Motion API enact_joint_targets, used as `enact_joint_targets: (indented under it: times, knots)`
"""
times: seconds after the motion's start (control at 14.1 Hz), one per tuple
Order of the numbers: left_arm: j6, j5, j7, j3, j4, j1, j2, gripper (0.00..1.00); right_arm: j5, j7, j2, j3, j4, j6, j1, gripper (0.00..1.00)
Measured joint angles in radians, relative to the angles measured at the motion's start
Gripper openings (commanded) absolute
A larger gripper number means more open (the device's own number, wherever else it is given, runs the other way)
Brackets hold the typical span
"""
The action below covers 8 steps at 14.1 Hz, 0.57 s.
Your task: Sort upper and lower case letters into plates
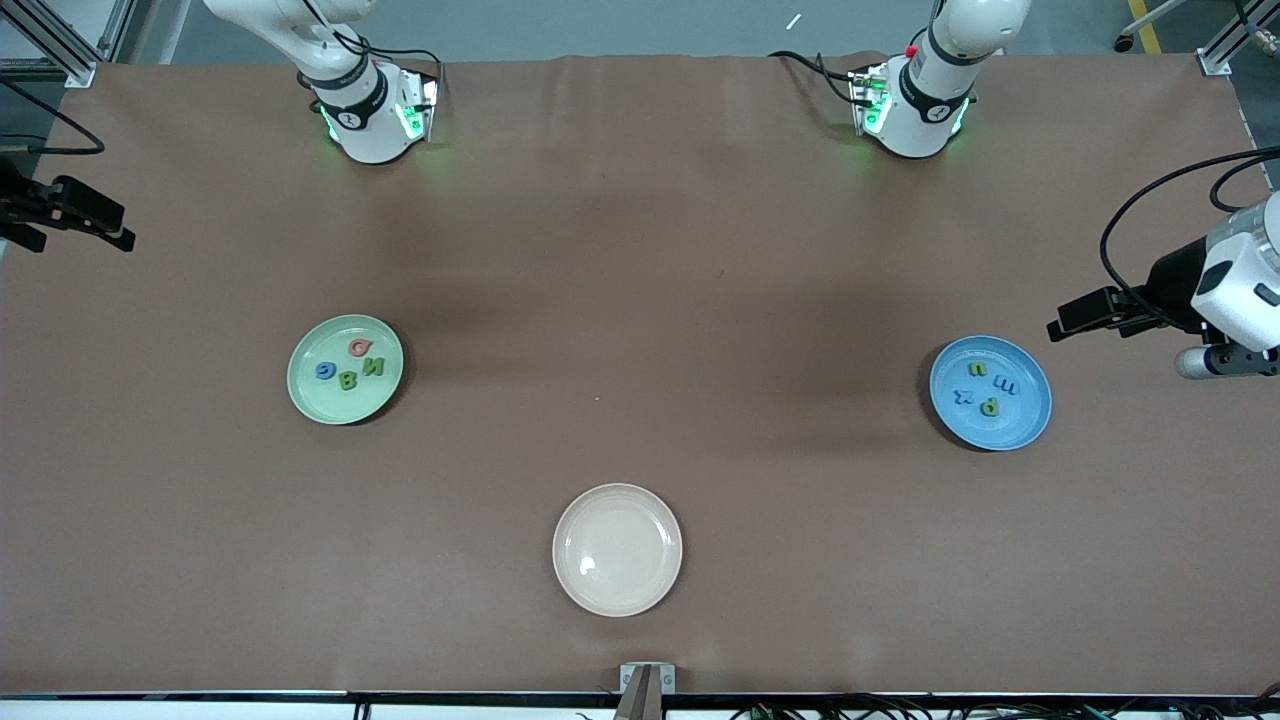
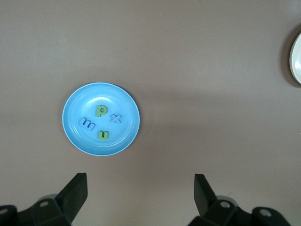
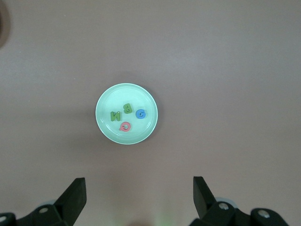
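Observation:
The pale green plate (image 1: 300,393) (image 3: 142,133), toward the right arm's end, holds a pink Q (image 1: 359,347), blue G (image 1: 326,371), green B (image 1: 348,380) and green N (image 1: 374,366). The bright blue plate (image 1: 1032,412) (image 2: 79,100), toward the left arm's end, holds a green p (image 2: 100,111), blue x (image 2: 116,118), blue m (image 2: 88,124) and green n (image 2: 103,135). My left gripper (image 1: 1065,325) (image 2: 140,181) hangs open and empty, high beside the blue plate. Open and empty too, my right gripper (image 1: 115,235) (image 3: 139,183) hangs high by the green plate.
A cream-white plate (image 1: 617,595) with nothing in it sits near the table's front edge, midway between the two arms' ends. The brown table (image 1: 640,300) carries nothing else. Both arm bases stand along the edge farthest from the front camera.

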Motion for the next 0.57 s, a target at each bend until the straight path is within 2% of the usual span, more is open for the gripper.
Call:
enact_joint_targets:
  times: [0.14, 0.43, 0.57]
  knots:
    - [-0.004, 0.000, 0.057, 0.021, 0.007, -0.022, -0.021, 1.00, 0.000, 0.000, 0.000, 0.000, -0.002, 0.000, -0.001, 1.00]
    - [-0.044, -0.027, 0.142, 0.184, 0.115, -0.158, -0.099, 1.00, 0.000, -0.001, 0.000, 0.001, -0.004, 0.000, -0.001, 1.00]
    - [-0.051, -0.074, 0.166, 0.289, 0.159, -0.243, -0.149, 1.00, 0.000, -0.001, 0.000, 0.002, -0.004, 0.000, -0.001, 1.00]
